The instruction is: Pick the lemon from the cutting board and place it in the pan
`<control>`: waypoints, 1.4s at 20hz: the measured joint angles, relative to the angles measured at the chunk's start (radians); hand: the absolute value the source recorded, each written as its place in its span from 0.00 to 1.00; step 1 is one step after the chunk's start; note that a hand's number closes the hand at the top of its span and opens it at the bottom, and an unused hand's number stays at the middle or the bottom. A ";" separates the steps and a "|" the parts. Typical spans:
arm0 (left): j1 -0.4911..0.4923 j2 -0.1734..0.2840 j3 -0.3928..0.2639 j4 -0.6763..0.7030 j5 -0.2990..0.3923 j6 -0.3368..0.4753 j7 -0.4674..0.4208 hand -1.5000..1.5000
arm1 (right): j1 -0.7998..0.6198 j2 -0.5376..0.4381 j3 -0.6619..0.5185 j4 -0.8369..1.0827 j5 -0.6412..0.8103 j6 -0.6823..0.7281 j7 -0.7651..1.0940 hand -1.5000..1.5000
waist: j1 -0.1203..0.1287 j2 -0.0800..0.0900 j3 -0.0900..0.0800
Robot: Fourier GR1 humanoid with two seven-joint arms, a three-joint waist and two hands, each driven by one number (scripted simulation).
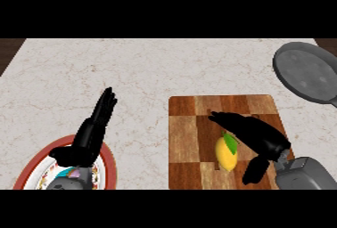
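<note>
Almost fully visible lemon [226, 155] under right hand [258, 133]

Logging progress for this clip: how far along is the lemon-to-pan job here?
Early stage. Done: nothing placed; the pan holds nothing. In hand: the right hand is over the lemon, which lies on the cutting board, fingers not yet curled round it. Left: grasp, lift, carry to the pan. The left hand rests open above a plate.

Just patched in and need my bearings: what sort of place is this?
Most likely a kitchen counter: a pale marble-look countertop carries a wooden cutting board with a lemon on it, a grey pan at the far right, and a red-rimmed plate near the left.
</note>
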 measured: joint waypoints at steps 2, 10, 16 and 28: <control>0.017 -0.005 -0.002 -0.026 -0.006 -0.006 0.010 0.50 | 0.018 0.020 -0.003 0.001 0.030 0.004 -0.010 0.00 | 0.000 0.000 0.000; 0.022 -0.034 0.007 -0.009 -0.032 -0.013 -0.008 0.50 | -0.024 0.099 -0.001 0.153 0.153 0.003 -0.054 1.00 | 0.001 -0.003 -0.003; 0.033 -0.030 0.016 -0.013 -0.029 -0.035 -0.014 0.50 | -0.068 0.080 0.038 0.221 0.259 -0.051 -0.171 1.00 | 0.003 -0.014 -0.010; 0.050 -0.036 0.026 -0.054 -0.037 -0.051 0.017 0.50 | -0.061 0.108 -0.057 0.211 0.335 -0.170 -0.258 1.00 | -0.001 -0.007 -0.006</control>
